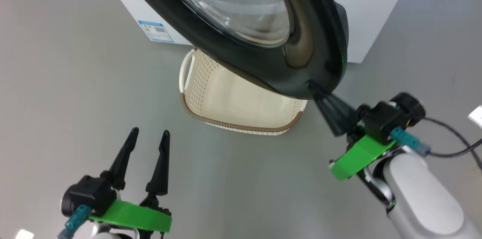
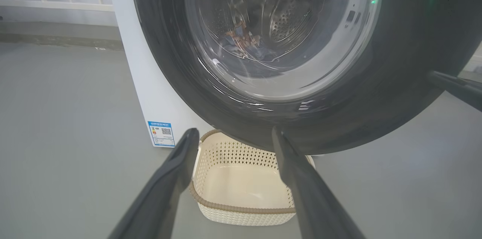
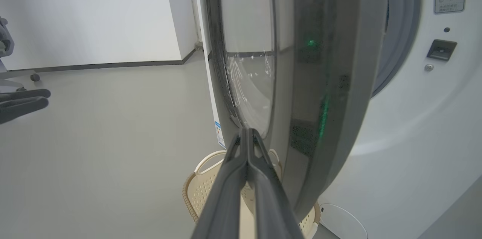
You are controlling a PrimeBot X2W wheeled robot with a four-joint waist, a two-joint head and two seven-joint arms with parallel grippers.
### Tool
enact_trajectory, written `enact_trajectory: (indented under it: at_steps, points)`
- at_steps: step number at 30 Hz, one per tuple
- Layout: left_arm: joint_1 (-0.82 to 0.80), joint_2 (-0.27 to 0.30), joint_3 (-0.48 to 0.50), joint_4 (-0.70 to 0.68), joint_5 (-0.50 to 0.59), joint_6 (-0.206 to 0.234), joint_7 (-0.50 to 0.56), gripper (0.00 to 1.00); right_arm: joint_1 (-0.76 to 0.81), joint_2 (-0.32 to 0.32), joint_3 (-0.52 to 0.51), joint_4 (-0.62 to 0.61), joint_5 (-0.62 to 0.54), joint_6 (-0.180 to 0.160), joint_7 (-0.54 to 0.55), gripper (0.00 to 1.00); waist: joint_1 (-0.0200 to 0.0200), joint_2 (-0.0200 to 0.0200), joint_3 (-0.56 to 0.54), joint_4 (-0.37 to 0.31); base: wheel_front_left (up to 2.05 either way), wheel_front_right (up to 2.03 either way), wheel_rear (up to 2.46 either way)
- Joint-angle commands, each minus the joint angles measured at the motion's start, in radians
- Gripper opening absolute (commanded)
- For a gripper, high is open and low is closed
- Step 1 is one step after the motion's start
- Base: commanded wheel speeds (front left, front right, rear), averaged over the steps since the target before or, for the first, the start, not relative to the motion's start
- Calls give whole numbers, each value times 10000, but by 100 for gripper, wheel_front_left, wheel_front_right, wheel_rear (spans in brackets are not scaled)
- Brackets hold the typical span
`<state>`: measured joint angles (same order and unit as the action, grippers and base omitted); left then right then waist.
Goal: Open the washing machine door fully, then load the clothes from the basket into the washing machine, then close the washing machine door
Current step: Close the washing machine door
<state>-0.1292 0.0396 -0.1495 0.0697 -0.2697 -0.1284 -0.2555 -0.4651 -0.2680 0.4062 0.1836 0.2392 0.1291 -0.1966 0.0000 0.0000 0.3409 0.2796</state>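
The washing machine door (image 1: 263, 69), black-rimmed with a glass bowl, stands part-way out from the white washing machine (image 1: 376, 5). My right gripper (image 1: 311, 85) is shut with nothing held, and its tips rest against the outer rim of the door (image 3: 320, 81). In the right wrist view the right gripper (image 3: 246, 130) lies along the door's outer face. The cream basket (image 1: 241, 99) sits on the floor under the door, with bare walls and floor showing. Through the glass, blue and orange clothes (image 2: 241, 39) lie in the drum. My left gripper (image 1: 150, 131) hangs open in front of the basket (image 2: 241, 186).
A blue label (image 1: 156, 31) marks the machine's lower front. The grey gasket (image 3: 399, 43) and a latch slot (image 3: 441, 49) show behind the door's edge. Grey floor spreads left of the basket. A white wall with a dark skirting (image 3: 113, 65) stands further off.
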Motion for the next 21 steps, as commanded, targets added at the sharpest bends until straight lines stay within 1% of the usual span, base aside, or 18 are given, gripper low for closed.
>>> enact_trajectory:
  at_steps: [1, 11, 15, 21]
  points:
    - [-362, 109, 269, -294, -87, -23, -63, 100, -318, 180, -61, -175, -110, 16, -97, 0, 0, 0, 391, -54, 0, 0, 0]
    - [-1047, 108, -20, -379, -294, -23, -63, 100, -1820, 383, -1333, 362, -472, 16, -303, 0, 0, 0, 1501, -202, 0, 0, 0]
    - [-1354, 107, -149, -431, -348, -23, -63, 100, -2662, 323, -1742, 660, -536, 16, -365, 0, 0, 0, 1982, -191, 0, 0, 0]
    - [-1807, 107, -340, -550, -476, -23, -63, 100, -4061, 99, -1836, 1191, -523, 16, -424, 0, 0, 0, 2676, -87, 0, 0, 0]
